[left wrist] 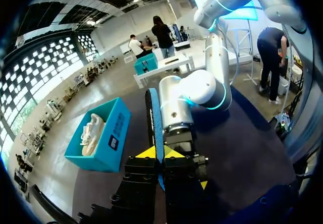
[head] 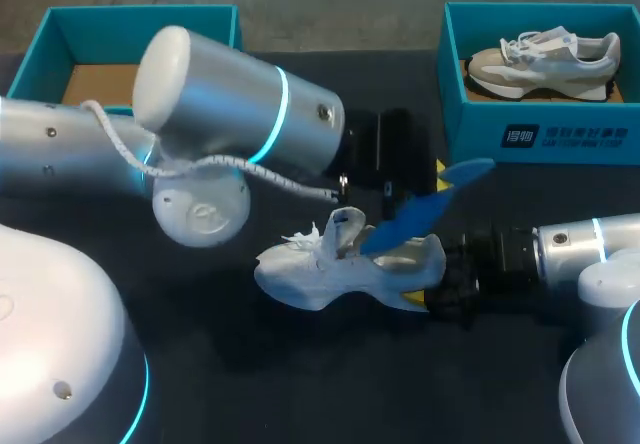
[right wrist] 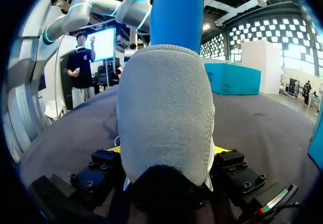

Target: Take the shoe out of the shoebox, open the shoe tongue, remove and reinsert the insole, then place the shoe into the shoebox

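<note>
Between the fingers of the right gripper (head: 438,289), in the head view, sits the heel of the white shoe (head: 320,274), clamped from both sides with its toe pointing away from them. The left gripper (head: 438,176) is closed on the upper end of the blue insole (head: 420,209), whose lower end dips into the shoe's mouth. One shoebox (head: 60,34) stands behind the left gripper. A second shoebox (head: 540,134) beyond the right gripper holds a second shoe (head: 545,59).

In the left wrist view, the insole (left wrist: 154,115) stands edge-on, pinched between the yellow tips.

In the right wrist view, the heel (right wrist: 166,113) fills the gap between the tips, and the insole (right wrist: 176,12) rises just ahead.

I cannot tell whether the insole is leaving or re-entering. Either way, the heel clamp should be firm and the insole should travel along the shoe's length, without twisting against the tongue.

Count: two shoes, two shoeboxes, one insole.
</note>
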Tool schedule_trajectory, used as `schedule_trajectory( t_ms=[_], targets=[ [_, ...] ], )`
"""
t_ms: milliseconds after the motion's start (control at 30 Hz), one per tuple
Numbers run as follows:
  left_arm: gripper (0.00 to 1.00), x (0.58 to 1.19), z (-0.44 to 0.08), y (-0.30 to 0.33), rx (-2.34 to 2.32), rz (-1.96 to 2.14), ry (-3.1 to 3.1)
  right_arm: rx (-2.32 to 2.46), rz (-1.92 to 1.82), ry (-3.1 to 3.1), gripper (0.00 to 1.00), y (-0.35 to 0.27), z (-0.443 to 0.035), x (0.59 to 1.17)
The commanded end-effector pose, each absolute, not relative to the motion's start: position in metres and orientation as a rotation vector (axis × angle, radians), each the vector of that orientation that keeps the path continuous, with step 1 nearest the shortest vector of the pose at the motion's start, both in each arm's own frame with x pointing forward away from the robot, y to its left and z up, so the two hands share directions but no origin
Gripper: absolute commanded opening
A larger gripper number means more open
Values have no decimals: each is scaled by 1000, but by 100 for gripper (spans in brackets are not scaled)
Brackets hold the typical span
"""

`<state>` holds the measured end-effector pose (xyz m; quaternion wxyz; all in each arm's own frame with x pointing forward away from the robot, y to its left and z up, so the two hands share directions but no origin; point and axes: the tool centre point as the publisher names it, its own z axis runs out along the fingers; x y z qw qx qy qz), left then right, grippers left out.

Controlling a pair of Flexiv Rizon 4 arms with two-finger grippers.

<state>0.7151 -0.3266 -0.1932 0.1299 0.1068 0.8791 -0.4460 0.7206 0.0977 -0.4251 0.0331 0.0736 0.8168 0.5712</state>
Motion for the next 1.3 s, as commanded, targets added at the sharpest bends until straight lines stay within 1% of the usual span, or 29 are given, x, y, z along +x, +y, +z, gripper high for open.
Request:
schedule_trajectory(
  t_ms=[33, 400, 800, 1300],
  targets=[
    [0, 720, -177, -321, 398, -1349, 2642, 227, 1754, 2516, 0, 99, -426, 720],
    [0, 731, -121, -310, 429, -1549, 2689, 227, 1754, 2516, 0, 99, -426, 720],
    [0, 725, -56, -288, 405, -1862, 2654, 227, 1754, 2516, 0, 99, -426, 720],
    [0, 725, -56, -288, 405, -1862, 2654, 227, 1754, 2516, 0, 99, -426, 720]
  ],
)
